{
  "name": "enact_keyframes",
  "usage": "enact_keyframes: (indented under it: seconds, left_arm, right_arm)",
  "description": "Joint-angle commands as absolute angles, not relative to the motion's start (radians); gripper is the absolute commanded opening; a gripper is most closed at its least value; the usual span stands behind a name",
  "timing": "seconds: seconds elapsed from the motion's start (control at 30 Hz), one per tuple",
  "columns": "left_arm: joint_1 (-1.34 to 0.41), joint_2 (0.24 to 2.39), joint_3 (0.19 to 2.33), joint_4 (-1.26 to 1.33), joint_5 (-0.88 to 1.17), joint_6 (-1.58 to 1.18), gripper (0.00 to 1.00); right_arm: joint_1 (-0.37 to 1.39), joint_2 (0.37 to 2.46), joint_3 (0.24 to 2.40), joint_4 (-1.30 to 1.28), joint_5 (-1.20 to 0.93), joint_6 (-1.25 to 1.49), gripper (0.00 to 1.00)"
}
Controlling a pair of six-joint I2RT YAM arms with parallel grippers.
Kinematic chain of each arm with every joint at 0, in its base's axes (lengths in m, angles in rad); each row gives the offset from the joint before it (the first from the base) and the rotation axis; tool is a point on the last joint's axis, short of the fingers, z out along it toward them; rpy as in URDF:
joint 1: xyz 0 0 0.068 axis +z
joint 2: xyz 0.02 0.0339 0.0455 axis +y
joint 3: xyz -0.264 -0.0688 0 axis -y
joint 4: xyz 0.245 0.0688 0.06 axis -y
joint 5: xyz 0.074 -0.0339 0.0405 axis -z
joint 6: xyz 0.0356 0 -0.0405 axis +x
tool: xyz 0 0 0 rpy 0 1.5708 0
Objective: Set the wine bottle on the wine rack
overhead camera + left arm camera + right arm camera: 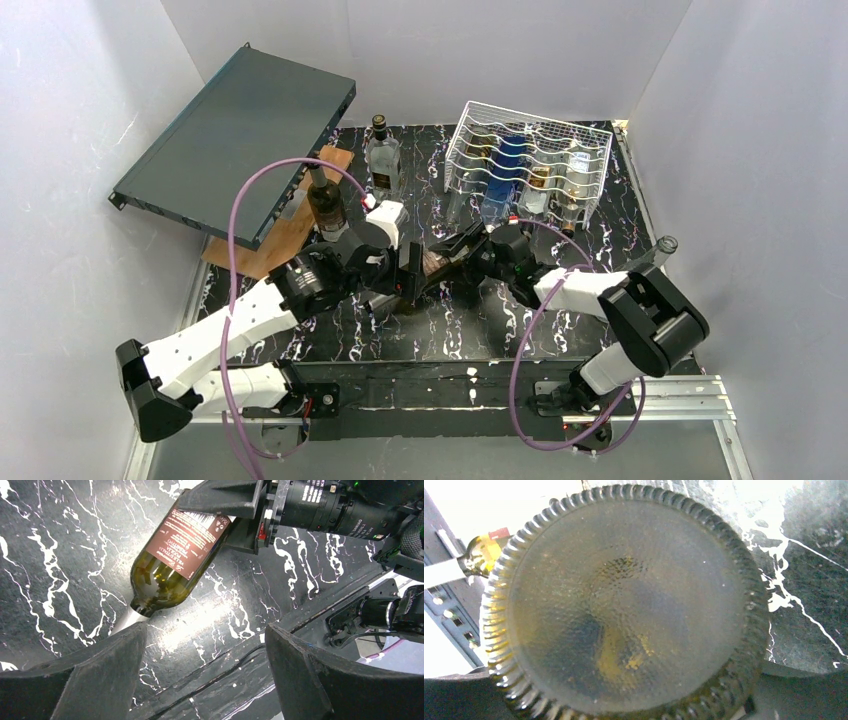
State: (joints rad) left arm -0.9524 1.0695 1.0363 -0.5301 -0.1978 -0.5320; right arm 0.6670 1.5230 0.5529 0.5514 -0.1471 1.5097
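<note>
A dark green wine bottle (435,262) with a brown-red label is held on its side above the black marbled table (430,330), between my two grippers. My right gripper (458,256) is shut on its base end. In the left wrist view its black fingers (220,495) clamp the bottle (175,565) there. The right wrist view is filled by the bottle's ribbed base (624,600). My left gripper (412,275) is open and empty at the bottle's neck end, fingers wide apart (206,630). The white wire wine rack (530,165) stands at the back right with several bottles in its cradles.
A dark-teal metal case (235,140) leans at the back left over a wooden board (290,230). A dark bottle (325,200) and a clear bottle (383,160) stand upright behind the left gripper. Another clear bottle (660,248) pokes out beside the right arm.
</note>
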Motion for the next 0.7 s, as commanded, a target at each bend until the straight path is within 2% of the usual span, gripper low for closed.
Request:
enact_keyframes:
  seconds: [0.0,0.4,0.67]
  left_arm:
    - [-0.954,1.025,1.117,-0.584,-0.237,-0.496,0.87]
    - [-0.954,0.998,1.185,-0.635,-0.259,-0.474,0.88]
    - [-0.954,0.985,1.182,-0.638,-0.279,-0.472,0.89]
  right_arm:
    - [0.653,1.427,0.653,0.535,-0.145,1.345,0.01]
    - [0.565,1.466,0.861,0.439,-0.390,1.320,0.01]
    - [0.508,1.503,1.021,0.303,-0.437,1.240,0.01]
